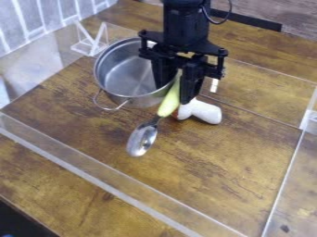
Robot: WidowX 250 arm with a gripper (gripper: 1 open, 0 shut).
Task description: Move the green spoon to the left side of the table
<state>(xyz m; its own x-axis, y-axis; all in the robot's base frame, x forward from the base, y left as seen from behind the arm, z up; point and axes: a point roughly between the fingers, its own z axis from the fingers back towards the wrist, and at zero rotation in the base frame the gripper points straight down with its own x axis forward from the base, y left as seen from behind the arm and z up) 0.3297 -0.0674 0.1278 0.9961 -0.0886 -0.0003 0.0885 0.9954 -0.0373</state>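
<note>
The green spoon (pixel 166 100) hangs tilted, its yellow-green handle gripped near the top and its shiny silver bowl (pixel 144 141) low over the wood-plank table (pixel 223 176), pointing toward the front. My black gripper (pixel 181 85) points straight down and is shut on the spoon's handle. It stands over the pot's right rim, by the mushroom toy. Whether the spoon's bowl touches the wood I cannot tell.
A silver metal pot (pixel 126 67) stands mostly left of the gripper, close to the spoon. A red-capped white mushroom toy (pixel 196 112) lies right of the spoon, partly behind the gripper. Clear acrylic walls (pixel 74 153) edge the table at front and left.
</note>
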